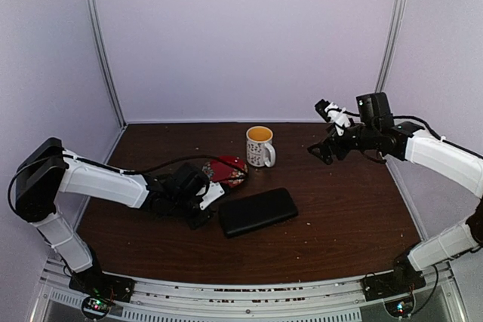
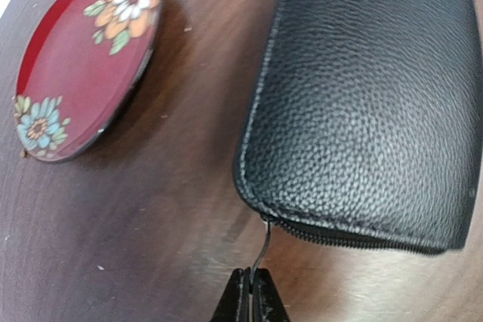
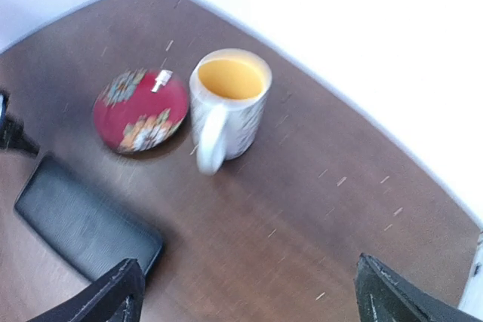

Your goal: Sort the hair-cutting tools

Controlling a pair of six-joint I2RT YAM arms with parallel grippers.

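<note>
The left gripper (image 2: 250,295) lies low over the dark brown wooden table (image 1: 347,209). Its two black fingers are pinched together on the thin metal zip pull (image 2: 261,246) that sticks out from a corner of the black rectangular grained zip case (image 2: 370,96). The zip teeth along the case's visible edge are meshed. Near that case, toward the back and left in the top view, the round red saucer with painted flowers (image 2: 79,58) lies flat on the table, apart from the case. A small silvery thing (image 3: 161,79) rests at the saucer's far rim (too blurred to tell what it is). Just beside the saucer stands the white patterned mug with a yellow inside (image 3: 226,103), upright, its handle turned toward the right arm's side. The right gripper (image 3: 247,280) hangs high above the table's right rear part, its fingers spread wide apart. The hair-cutting tools cannot be made out in any view.
</note>
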